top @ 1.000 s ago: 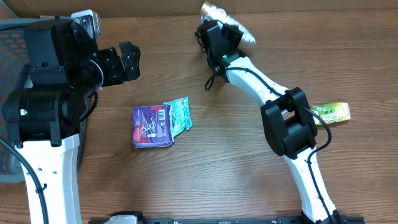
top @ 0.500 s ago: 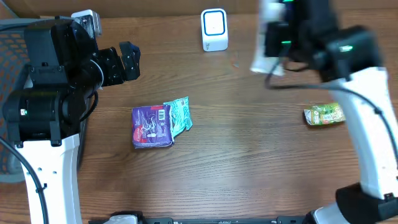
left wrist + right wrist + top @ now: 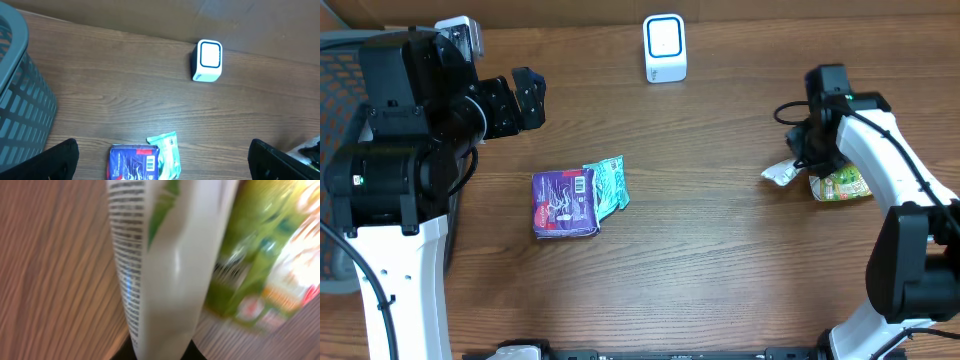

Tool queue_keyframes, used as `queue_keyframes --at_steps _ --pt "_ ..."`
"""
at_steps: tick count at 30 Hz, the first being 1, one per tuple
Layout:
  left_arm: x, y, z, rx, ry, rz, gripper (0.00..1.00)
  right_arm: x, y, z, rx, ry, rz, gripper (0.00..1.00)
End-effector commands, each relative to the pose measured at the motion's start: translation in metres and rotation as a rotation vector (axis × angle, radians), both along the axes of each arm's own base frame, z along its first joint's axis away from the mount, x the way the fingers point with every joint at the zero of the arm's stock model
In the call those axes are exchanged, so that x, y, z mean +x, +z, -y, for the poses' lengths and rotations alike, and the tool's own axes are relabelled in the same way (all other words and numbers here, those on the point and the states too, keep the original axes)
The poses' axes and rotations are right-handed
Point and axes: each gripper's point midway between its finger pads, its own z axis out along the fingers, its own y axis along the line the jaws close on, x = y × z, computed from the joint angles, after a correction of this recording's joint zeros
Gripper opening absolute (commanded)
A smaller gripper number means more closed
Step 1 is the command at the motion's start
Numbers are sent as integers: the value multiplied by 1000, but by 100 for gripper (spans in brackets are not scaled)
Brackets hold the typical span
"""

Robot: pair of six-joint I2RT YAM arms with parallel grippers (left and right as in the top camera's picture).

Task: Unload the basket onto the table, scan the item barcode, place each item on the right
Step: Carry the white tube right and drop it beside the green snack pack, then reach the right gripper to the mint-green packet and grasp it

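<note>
Gripping one white packet (image 3: 778, 174): right claw (image 3: 807, 160) | left claw (image 3: 528, 97) released | three loose packets (image 3: 563, 203) | one scanner (image 3: 664, 47)

I logged the scanner (image 3: 665, 47) at the table's (image 3: 720, 280) far edge. Left pack (image 3: 563, 203) touched right pack (image 3: 608, 185) mid-table. Packet (image 3: 780, 173) sat just left of pouch (image 3: 842, 185). Basket (image 3: 20, 100) stood far left.
</note>
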Motion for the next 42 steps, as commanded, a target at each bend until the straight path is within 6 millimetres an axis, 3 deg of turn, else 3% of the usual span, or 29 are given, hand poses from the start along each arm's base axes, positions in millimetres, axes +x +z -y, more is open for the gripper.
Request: queue_keyframes --at_steps 1,2,3,4,6,7,10,13,15,17,18,19,20,24,25,28,36,42 --pt "1 2 1 12 -16 9 100 4 17 36 -89 -104 72 36" --pt "1 2 1 12 -16 9 100 3 18 42 -94 -111 72 61" --pt "1 2 1 12 -16 9 100 3 18 44 -97 -100 70 69" --pt "1 2 1 12 -16 9 99 4 18 46 -102 -75 67 84" --pt "1 2 1 12 -16 9 100 5 18 42 -88 31 55 99" --pt "1 2 1 12 -16 9 100 7 19 37 -74 85 55 100" --pt "1 2 1 12 -16 9 99 17 37 5 48 329 77 100" --pt "1 2 1 12 -16 9 100 26 65 -36 168 522 143 90" --pt "1 2 1 12 -16 9 100 31 85 -78 273 694 224 90" --pt "1 2 1 12 -16 9 100 28 97 -134 385 856 292 91" --pt "1 2 1 12 -16 9 100 23 96 -159 403 916 294 91" --pt "1 2 1 12 -16 9 100 21 93 -170 406 944 293 93" --pt "1 2 1 12 -16 9 100 10 82 -207 435 990 278 100" --pt "1 2 1 12 -16 9 99 -16 45 -262 531 929 179 100" --pt "1 2 1 12 -16 9 100 -21 39 -270 544 923 164 97" --pt "1 2 1 12 -16 9 100 -42 19 -304 571 952 120 62" --pt "1 2 1 12 -16 9 100 -52 -27 -350 510 872 93 66" --pt "1 2 1 12 -16 9 100 -55 -51 -362 496 860 76 52"
